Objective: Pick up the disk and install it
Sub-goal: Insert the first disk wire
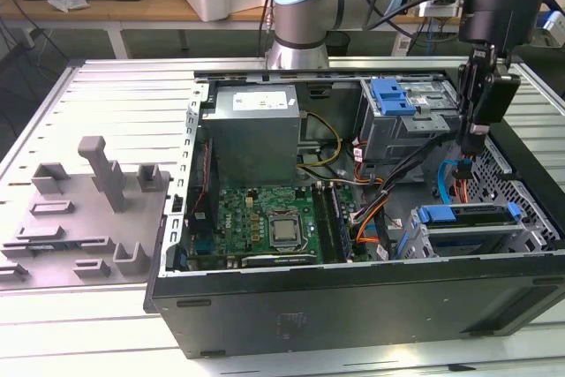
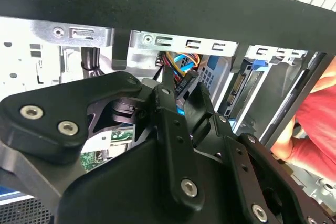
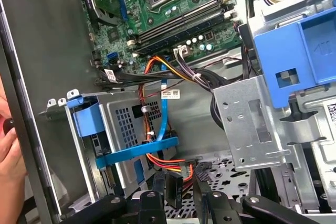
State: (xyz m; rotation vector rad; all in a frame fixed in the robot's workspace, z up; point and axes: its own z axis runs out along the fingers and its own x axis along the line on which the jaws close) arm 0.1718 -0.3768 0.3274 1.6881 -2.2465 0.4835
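Note:
The disk point(image 1: 472, 229), silver with a blue carrier rail, lies in the metal drive cage low at the exterior view's right, inside the open computer case. In the first wrist view the disk point(image 3: 98, 148) shows edge-on in the cage, with the blue rail across the cage front. My gripper point(image 1: 474, 143) hangs above and behind that cage, apart from the disk. In both wrist views its black fingers point(image 3: 203, 182) are closed on a black cable plug point(image 3: 173, 188); a blue cable runs from the plug point(image 2: 185, 83). My gripper point(image 2: 176, 92) points into the case.
The upper drive bay point(image 1: 410, 121) with a blue latch stands beside the arm. Orange, black and blue cables point(image 3: 157, 77) cross between motherboard point(image 1: 265, 222) and cage. A person's hand point(image 3: 9, 153) and a red sleeve point(image 2: 315, 124) are at the case wall. A grey fixture point(image 1: 88, 209) lies at the exterior view's left.

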